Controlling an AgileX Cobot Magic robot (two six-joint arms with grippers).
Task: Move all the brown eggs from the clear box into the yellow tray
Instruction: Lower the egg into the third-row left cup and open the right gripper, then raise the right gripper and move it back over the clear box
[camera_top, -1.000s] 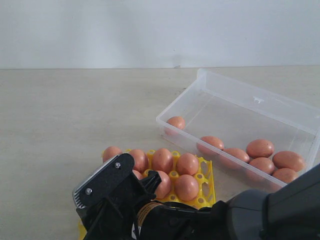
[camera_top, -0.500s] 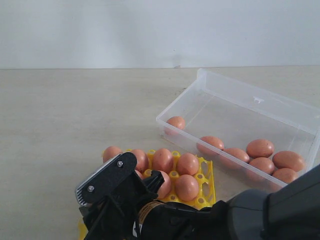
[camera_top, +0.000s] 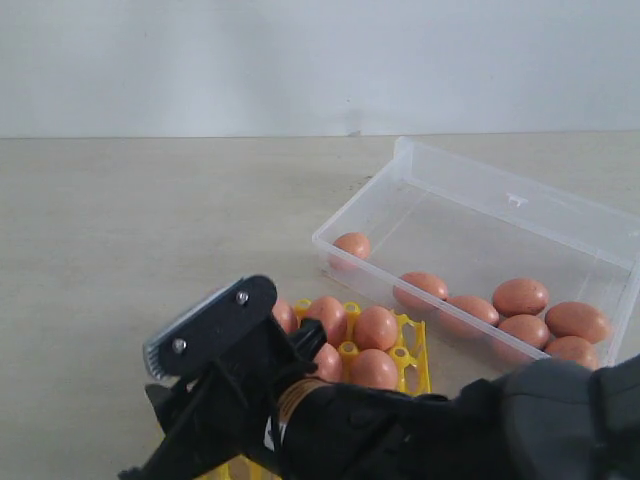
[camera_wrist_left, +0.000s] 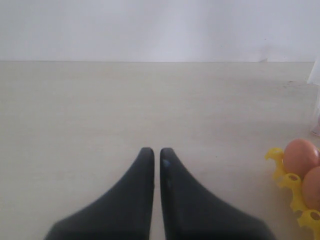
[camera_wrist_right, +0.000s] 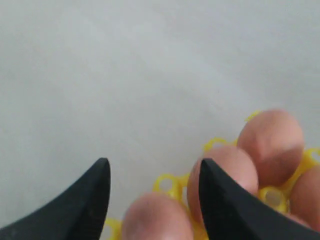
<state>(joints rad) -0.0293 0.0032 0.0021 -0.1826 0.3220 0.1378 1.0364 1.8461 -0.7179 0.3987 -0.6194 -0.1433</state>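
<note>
The yellow tray (camera_top: 414, 366) lies at the front of the table with several brown eggs (camera_top: 376, 328) in its cups. My right arm's black wrist (camera_top: 215, 330) hangs over the tray's left part and hides it. In the right wrist view my right gripper (camera_wrist_right: 152, 162) is open above the tray (camera_wrist_right: 167, 182). A seated egg (camera_wrist_right: 156, 220) lies below the gap, touching neither finger. The clear box (camera_top: 420, 165) at the right holds several brown eggs (camera_top: 520, 297), one (camera_top: 351, 245) alone at its near left corner. My left gripper (camera_wrist_left: 154, 150) is shut over bare table, beside the tray's edge (camera_wrist_left: 285, 180).
The pale table stretches to a white wall behind. The box's long walls stand between the tray and the eggs inside. My right arm's dark bulk (camera_top: 480, 430) fills the lower right of the exterior view.
My right gripper has risen a little above the tray and now hides the leftmost eggs. Its jaws have spread slightly. The eggs in the box have not moved.
</note>
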